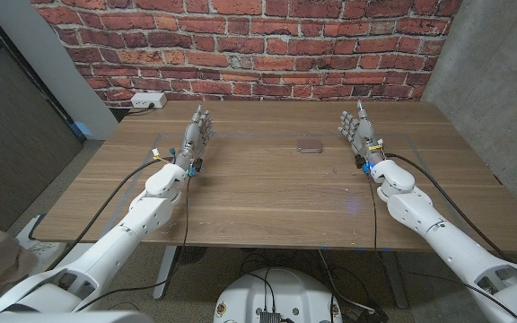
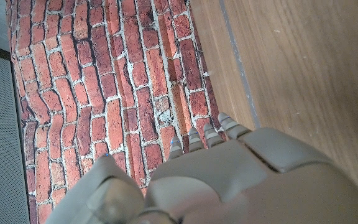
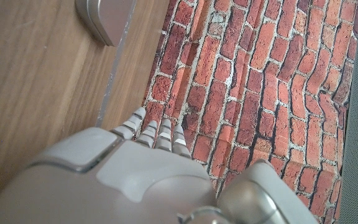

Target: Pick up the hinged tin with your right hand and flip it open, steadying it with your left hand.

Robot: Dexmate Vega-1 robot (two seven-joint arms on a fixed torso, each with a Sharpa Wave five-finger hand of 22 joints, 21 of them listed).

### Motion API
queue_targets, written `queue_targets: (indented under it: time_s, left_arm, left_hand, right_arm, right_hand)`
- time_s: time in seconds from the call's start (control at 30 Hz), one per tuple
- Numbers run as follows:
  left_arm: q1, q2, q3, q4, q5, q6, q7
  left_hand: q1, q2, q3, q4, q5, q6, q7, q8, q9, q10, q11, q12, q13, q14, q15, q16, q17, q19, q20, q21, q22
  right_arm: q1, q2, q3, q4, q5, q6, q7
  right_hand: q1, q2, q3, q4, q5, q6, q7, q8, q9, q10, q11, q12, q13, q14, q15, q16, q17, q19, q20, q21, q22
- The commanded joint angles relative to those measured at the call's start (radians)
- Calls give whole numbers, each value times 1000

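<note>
Head view | tin [image 1: 309, 145] shut on counter [image 1: 267, 197] | right robot hand [image 1: 358, 131], left robot hand [image 1: 197, 135] spread, empty | risk: flat tin skids when pinched

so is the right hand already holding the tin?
No: in the head view the hinged tin lies closed on the table, apart from the right hand, whose fingers hold nothing.

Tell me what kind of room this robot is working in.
Probably an indoor lab or workshop test space: a plain wooden table against a wrinkled brick-print backdrop, a white power strip at the wall, and a single small tin set out.
</note>
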Motion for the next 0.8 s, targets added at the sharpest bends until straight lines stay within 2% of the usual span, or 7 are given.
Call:
queue_targets:
  time_s: [0.03,0.17,0.47,0.53,0.6,0.67,0.8]
  left_arm:
    - [-2,-2,5,1,-7,3,-15]
    - [-9,-2,10,12,0,-9,-29]
    - [3,-11,16,0,10,-23,-17]
    - [2,-7,21,-4,17,-19,-19]
    - [9,-3,23,-23,17,-4,-10]
    - [30,8,23,-76,21,22,24]
    - [68,-2,13,-150,10,26,72]
  left_hand:
    - [9,5,9,-1,5,5,-8,6,1,-5,-4,5,4,-7,-26,9,5,-6,4,5,4]
    - [11,5,9,-2,5,9,-8,7,1,-5,-5,5,4,-6,-25,9,5,-6,6,5,4]
    - [14,4,8,-4,5,14,-7,8,1,-6,-3,5,4,-9,-19,8,4,-9,16,3,4]
    - [14,3,7,-4,5,16,-7,8,1,-6,-4,6,4,-10,-19,8,4,-9,16,3,4]
    - [15,2,7,-5,4,17,-5,8,1,-5,-5,6,4,-11,-20,8,4,-10,17,2,4]
    - [16,1,6,-6,4,22,-3,10,1,-4,-6,6,4,-11,-19,8,4,-10,18,2,4]
    - [19,-3,3,-9,4,43,9,16,1,15,-1,14,4,-3,-17,11,4,-1,16,5,4]
  right_arm:
    - [13,-2,-9,2,-4,-20,11]
    - [13,-9,-11,-7,-16,-18,8]
    - [13,-41,-12,-14,-48,3,20]
    - [10,-46,-12,-27,-85,8,-30]
    - [19,-63,-16,-31,-101,1,-21]
    - [31,-79,-22,-23,-114,2,2]
    - [32,-99,-23,-26,-130,9,12]
  right_hand:
    - [9,0,7,-3,5,-3,7,6,5,1,6,5,3,-6,0,4,1,-11,-2,2,3]
    - [24,8,12,-11,5,-1,-5,9,5,16,-14,12,3,-32,-19,-2,-1,-22,-4,-14,3]
    - [66,15,23,-37,3,-10,-16,11,5,51,-34,26,6,-53,-31,-2,-2,-34,3,-36,3]
    - [141,32,50,-81,-4,30,-27,31,6,105,-53,46,8,-26,-51,10,-3,-4,-1,-47,3]
    - [164,36,58,-95,-8,47,-36,36,6,118,-61,50,8,-18,-56,11,-4,4,-1,-53,3]
    - [172,38,60,-100,-9,53,-36,38,6,119,-62,50,8,-14,-59,12,-4,8,-3,-55,3]
    - [185,41,65,-107,-11,54,-39,37,6,125,-65,52,8,-10,-60,12,-4,13,-4,-57,3]
